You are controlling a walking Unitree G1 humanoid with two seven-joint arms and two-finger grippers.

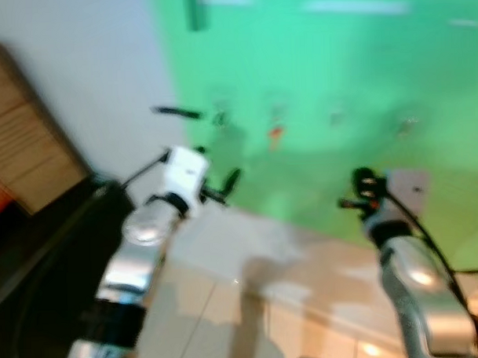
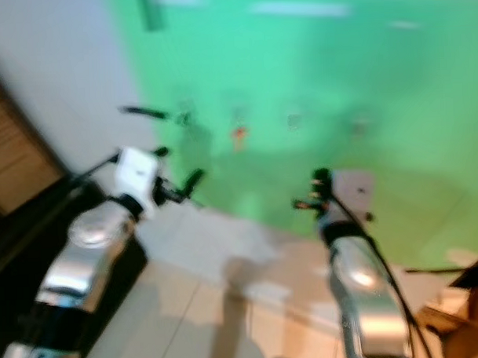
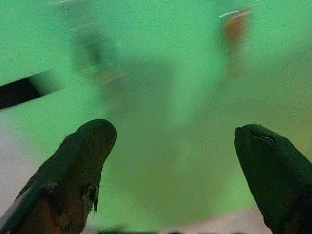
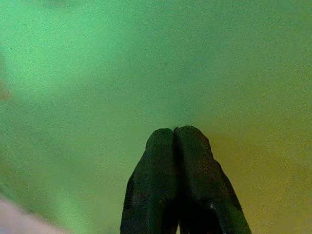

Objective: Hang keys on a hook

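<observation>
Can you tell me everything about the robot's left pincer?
The left pincer has two long, dark, rounded fingers held wide apart, with nothing between them. It sits on a white wrist block at the end of a shiny silver arm, raised up and pointing at the green wall. It touches nothing. The picture is blurry, so finer details are lost.

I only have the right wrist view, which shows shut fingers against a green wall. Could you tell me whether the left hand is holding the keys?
Observer: No. The left hand is open, with nothing between its fingers.
Operator: Thank you. Are there hooks on that wall?
Observer: The head views show a row of small blurred things on the green wall, with one orange-red item among them. They are too blurred to call hooks.
Operator: Where is the left hand relative to them?
Observer: It is held up near the row's left end, to the left of the orange-red item.
</observation>
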